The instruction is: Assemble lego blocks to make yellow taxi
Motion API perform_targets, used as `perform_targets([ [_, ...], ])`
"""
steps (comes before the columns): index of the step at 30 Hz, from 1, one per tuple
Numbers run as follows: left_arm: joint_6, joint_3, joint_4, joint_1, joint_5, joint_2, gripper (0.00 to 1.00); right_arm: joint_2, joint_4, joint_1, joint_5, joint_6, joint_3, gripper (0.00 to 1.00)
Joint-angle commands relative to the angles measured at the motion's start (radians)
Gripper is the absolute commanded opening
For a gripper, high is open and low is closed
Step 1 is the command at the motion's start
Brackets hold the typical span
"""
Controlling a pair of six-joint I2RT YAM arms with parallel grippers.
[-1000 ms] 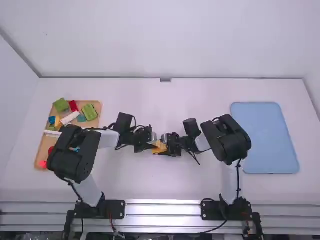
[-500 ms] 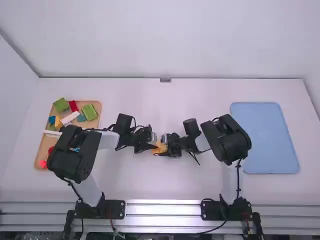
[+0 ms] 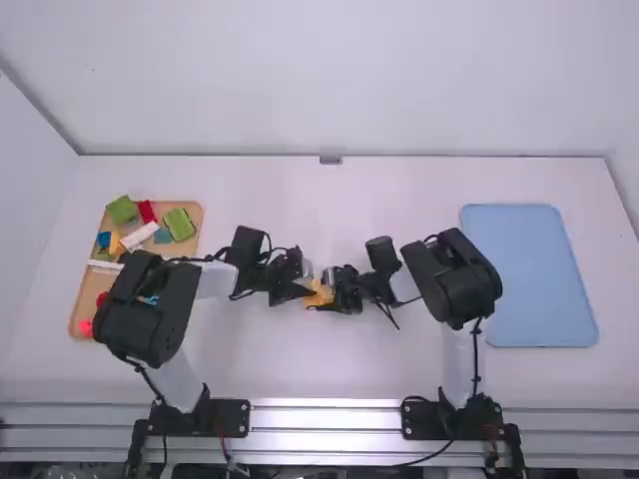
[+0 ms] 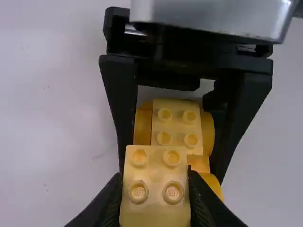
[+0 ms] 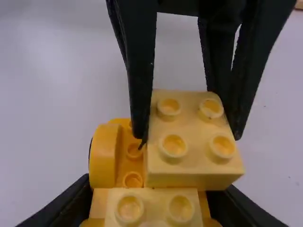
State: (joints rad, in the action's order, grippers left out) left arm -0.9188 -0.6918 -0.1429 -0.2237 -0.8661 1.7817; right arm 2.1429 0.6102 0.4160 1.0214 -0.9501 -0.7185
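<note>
The left hand [image 3: 306,288] is closed on a pale yellow studded block [image 4: 155,187], its two fingers tight on the sides. Just ahead of its tips, the right hand [image 3: 332,292] grips the orange-yellow taxi body [image 5: 103,156], which carries another pale block [image 4: 176,125]. The left hand's block is right against the body; whether it is pressed home I cannot tell. Both hands are over the bench [image 3: 300,369]. Well out to the left of the left hand sits a wooden tray [image 3: 88,287] of loose pieces: green blocks [image 3: 179,224], a red block [image 3: 147,212], a white block [image 3: 140,236]. The left arm [image 3: 148,317] cuts across the tray, hiding part of it. Beyond the right hand, past the right arm [image 3: 461,282], lies a blue mat [image 3: 534,274].
</note>
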Motion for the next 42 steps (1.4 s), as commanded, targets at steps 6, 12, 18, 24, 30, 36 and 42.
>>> perform_targets([
  [6,-0.037,-0.023,0.064,-0.012,-0.004,-0.03,0.02,0.01,-0.006,0.004,-0.027,-0.016,0.011,0.49],
  [12,-0.054,-0.023,0.101,-0.005,0.027,-0.03,0.02,0.01,-0.005,0.004,-0.027,-0.016,0.011,0.49],
  [18,-0.055,-0.019,0.113,-0.012,0.036,-0.029,0.02,0.01,-0.005,0.004,-0.026,-0.016,0.011,0.5],
  [24,-0.057,0.012,0.08,-0.012,0.019,-0.029,0.02,0.01,-0.005,0.004,-0.027,-0.016,0.011,0.5],
  [30,-0.04,0.042,0.038,-0.013,0.018,-0.029,0.02,0.01,-0.005,0.004,-0.027,-0.016,0.011,0.5],
  [36,-0.039,0.046,0.03,-0.038,0.019,-0.029,0.02,0.01,-0.005,0.004,-0.026,-0.016,0.011,0.49],
  [42,-0.067,0.046,0.03,-0.058,0.027,-0.029,0.02,0.01,-0.005,0.004,-0.026,-0.016,0.011,0.5],
])
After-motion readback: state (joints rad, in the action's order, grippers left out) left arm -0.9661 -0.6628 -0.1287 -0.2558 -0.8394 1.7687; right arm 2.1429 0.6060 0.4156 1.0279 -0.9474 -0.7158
